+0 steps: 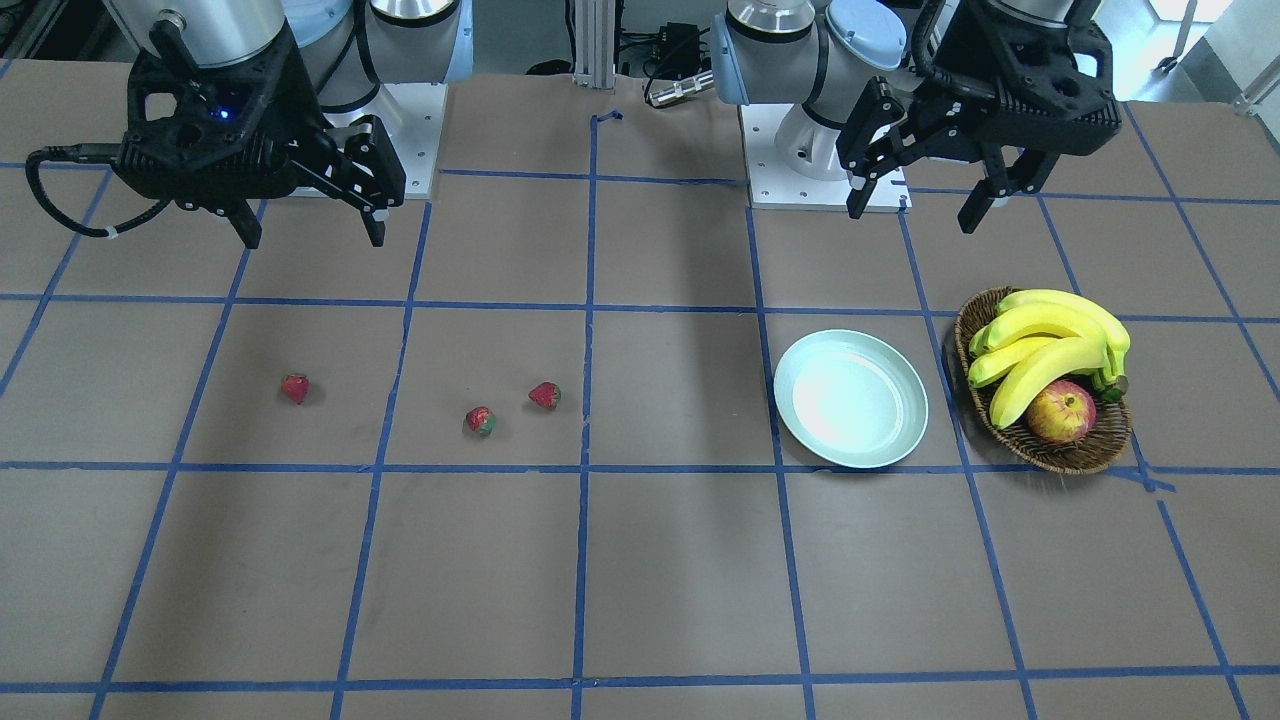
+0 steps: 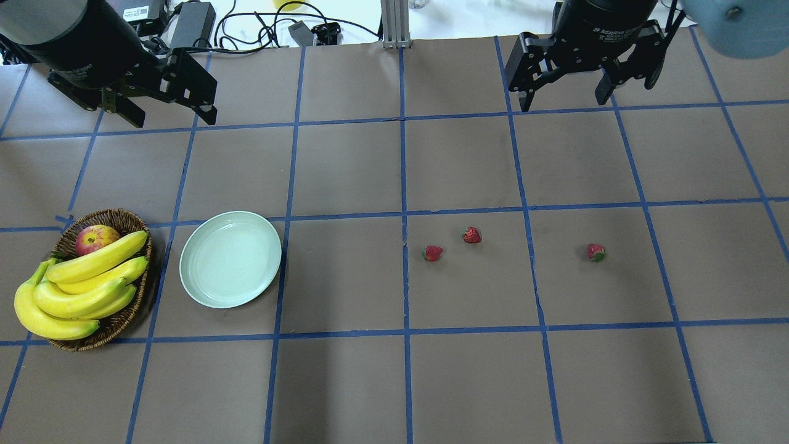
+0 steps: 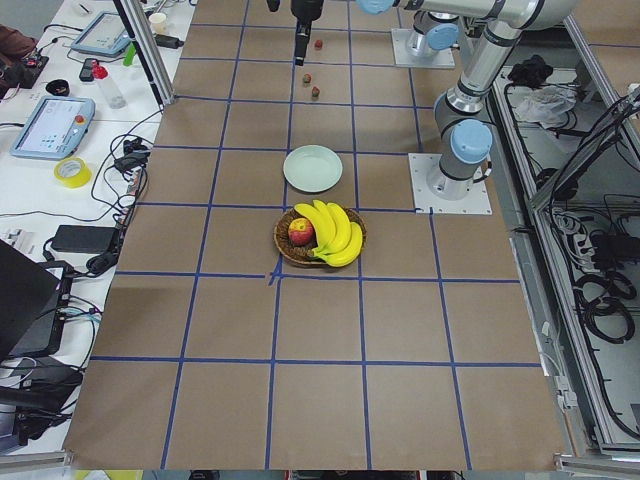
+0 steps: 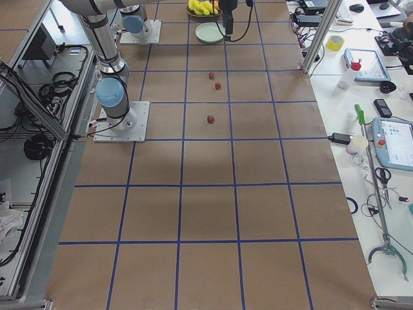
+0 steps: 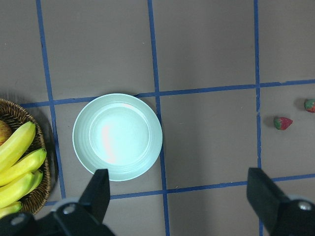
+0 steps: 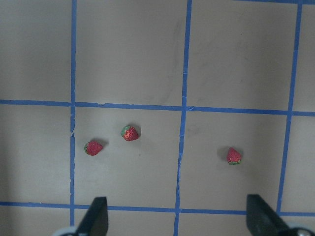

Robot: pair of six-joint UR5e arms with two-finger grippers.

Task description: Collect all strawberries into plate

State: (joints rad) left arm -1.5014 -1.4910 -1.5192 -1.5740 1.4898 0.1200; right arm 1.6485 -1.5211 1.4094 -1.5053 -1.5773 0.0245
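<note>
Three small red strawberries lie on the brown table: one and one close together near the middle, a third further right. They show in the right wrist view too. The pale mint plate lies empty left of the middle, also in the left wrist view. My left gripper is open, high above the table behind the plate. My right gripper is open, high behind the strawberries. Neither holds anything.
A brown wicker basket with bananas and a red-yellow apple stands just left of the plate. Blue tape lines grid the table. Cables and boxes lie beyond the far edge.
</note>
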